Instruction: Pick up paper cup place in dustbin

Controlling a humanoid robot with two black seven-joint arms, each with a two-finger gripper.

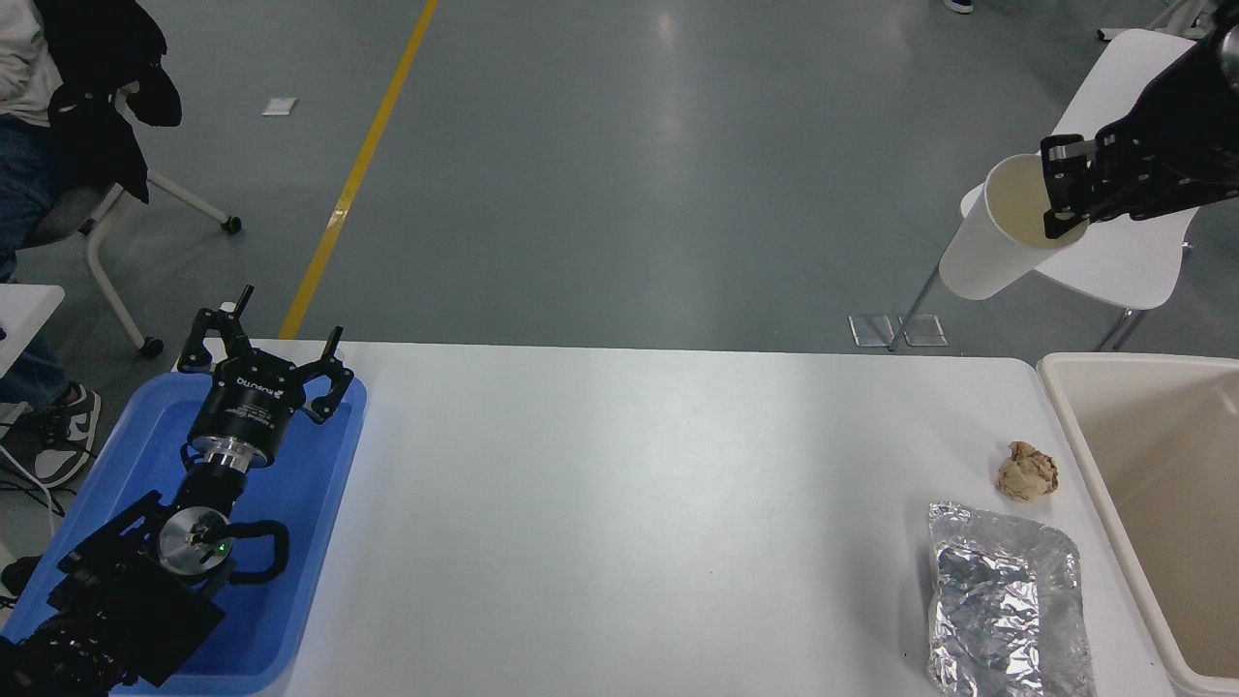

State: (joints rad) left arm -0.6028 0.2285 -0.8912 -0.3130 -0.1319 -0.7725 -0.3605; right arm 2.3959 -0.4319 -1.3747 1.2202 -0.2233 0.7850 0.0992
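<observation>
Item: small plain white tapered paper cup (997, 247) with cream inside, held high in the air above and beyond the white table's (629, 503) far right corner, tilted with its mouth toward the camera and to the right. Holder: black right gripper (1065, 198), entering from the right edge, closed on the cup's rim, one finger inside the mouth and the rest outside. Destination: large beige rectangular plastic dustbin (1065, 426) with thick rounded rim, at the table's right edge, below and nearer the camera than the cup; nothing shows in the visible part of its inside. Step in hand, as judged: carry phase, cup lifted but not yet over the bin. Next move calls for bringing the cup right and down over the bin's opening before letting go. Also present: crumpled brown paper ball (1028, 471), crinkled silver foil tray (1007, 605), both on the table beside the bin. Black left gripper (263, 360), fingers spread and empty, parked over the shallow blue plastic tray (319, 503) at lower left.
</observation>
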